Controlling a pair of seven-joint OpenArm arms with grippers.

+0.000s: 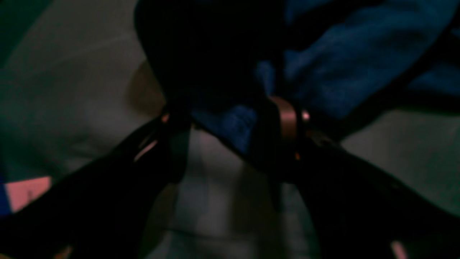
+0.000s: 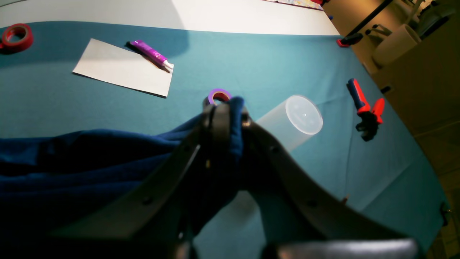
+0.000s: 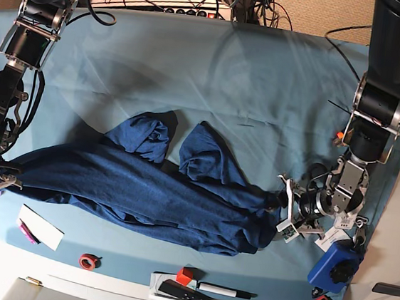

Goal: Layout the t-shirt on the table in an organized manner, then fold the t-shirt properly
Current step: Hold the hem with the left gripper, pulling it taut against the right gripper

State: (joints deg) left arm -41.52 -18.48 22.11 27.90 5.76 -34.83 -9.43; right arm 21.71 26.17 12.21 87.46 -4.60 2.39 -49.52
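The left claw is seen with its jaws spread apart, a fold of the t-shirt lying between them against one finger; whether it is touched by both cannot be told. The right claw is clamped on the shirt's opposite edge. The shirt is stretched, rumpled, across the table between both arms. Beyond the right claw are seen a clear cup on its side, a purple tape roll, red-handled pliers, a white card and a purple tube.
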